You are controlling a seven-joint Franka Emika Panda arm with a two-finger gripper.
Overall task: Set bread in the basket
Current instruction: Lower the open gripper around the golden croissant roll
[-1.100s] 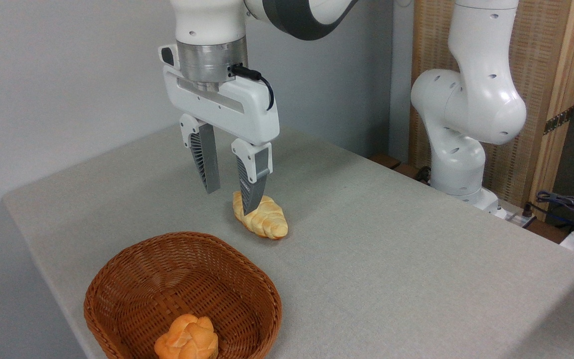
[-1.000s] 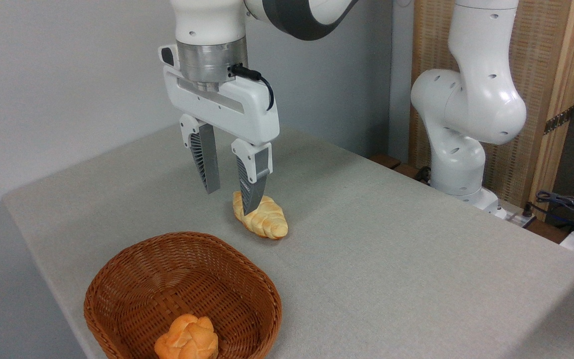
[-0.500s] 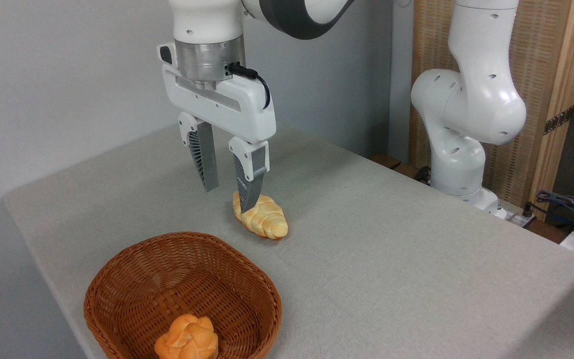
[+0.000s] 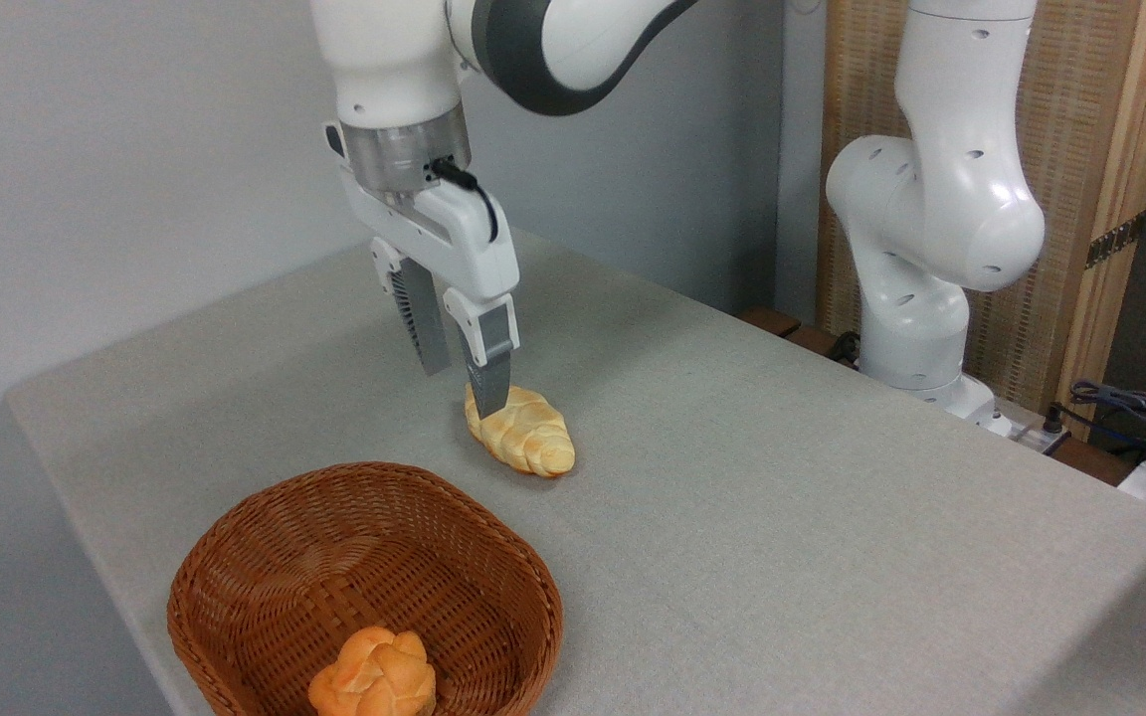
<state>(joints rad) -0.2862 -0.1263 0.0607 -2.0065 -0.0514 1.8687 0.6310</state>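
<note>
Even, bright, diffuse indoor light. Soft faint shadows on counter (image 4: 732,477) beside bread (image 4: 523,438) and basket (image 4: 265,557). Mild glare on white arm (image 4: 961,199). Sharp focus, slight graininess.

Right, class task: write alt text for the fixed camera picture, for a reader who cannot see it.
A white robot arm's open two-finger gripper hangs just above one end of a pale golden braided loaf lying on a grey cloth-covered table. Nearer the camera, a reddish-brown woven wicker basket holds a small round orange knotted bun.
</note>
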